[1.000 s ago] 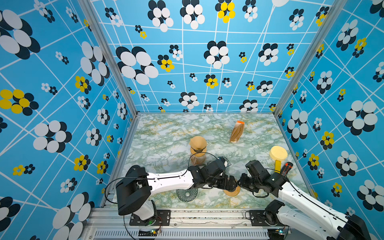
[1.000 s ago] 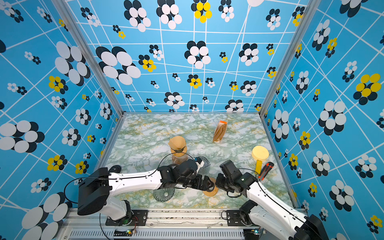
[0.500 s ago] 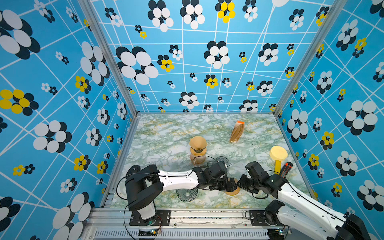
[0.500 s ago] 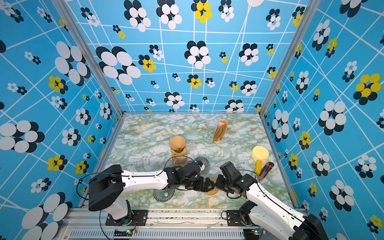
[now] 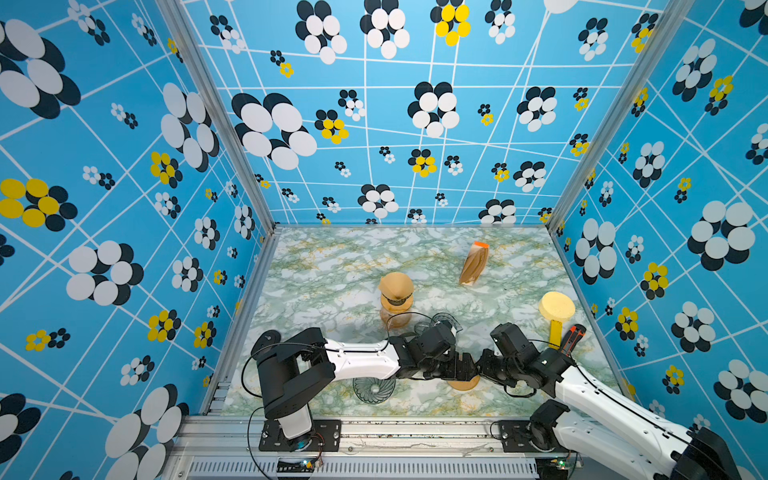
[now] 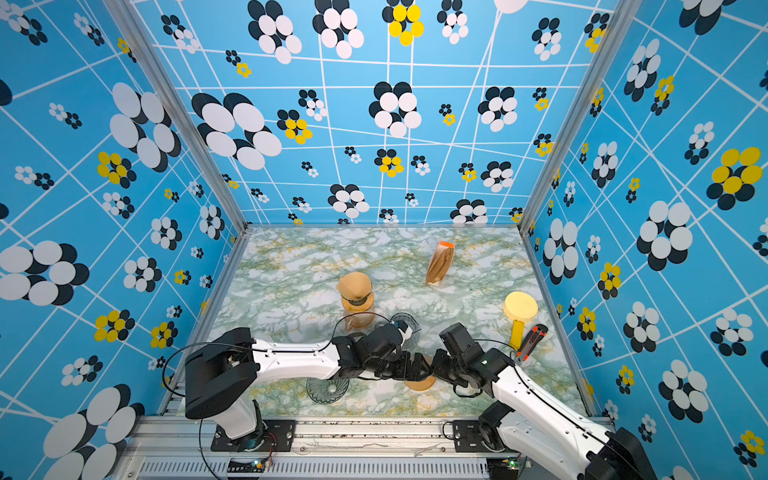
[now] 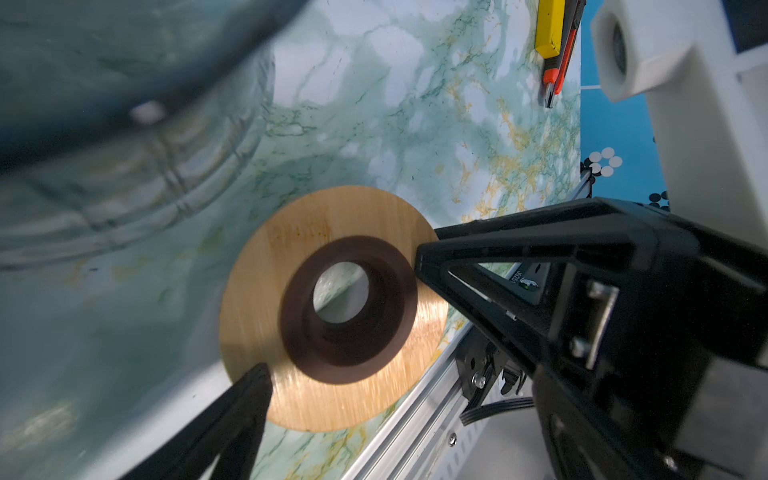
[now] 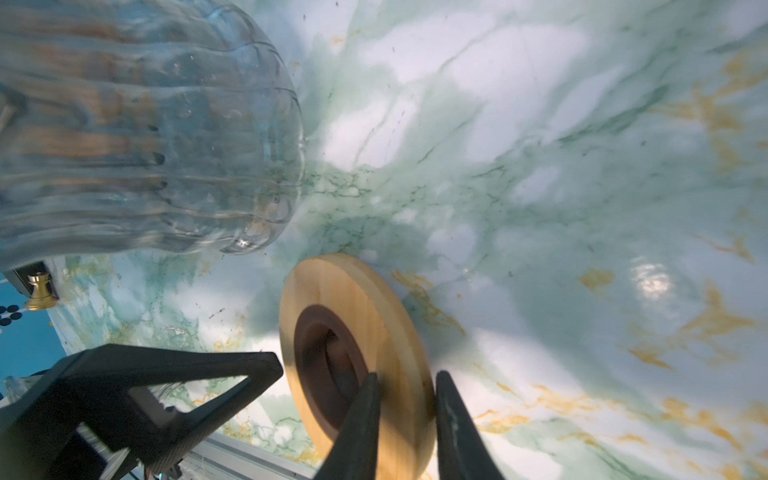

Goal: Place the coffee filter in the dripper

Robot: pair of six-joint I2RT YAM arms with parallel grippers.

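A tan paper coffee filter sits in a dark collar on top of an amber jug. A clear ribbed glass dripper cone lies on the table under my left forearm. My right gripper is shut on the rim of a wooden ring, holding it tilted on edge near the front rail. My left gripper is open, with one of its fingers at the ring's rim. It holds nothing.
A clear glass vessel stands just behind the grippers. A bag of filters lies at the back. A yellow scoop and an orange-black cutter sit at the right. The front rail is close by.
My left gripper has moved a little to the right, up to the wooden ring, and its shoulder link has swung. The right gripper and the ring have stayed put.
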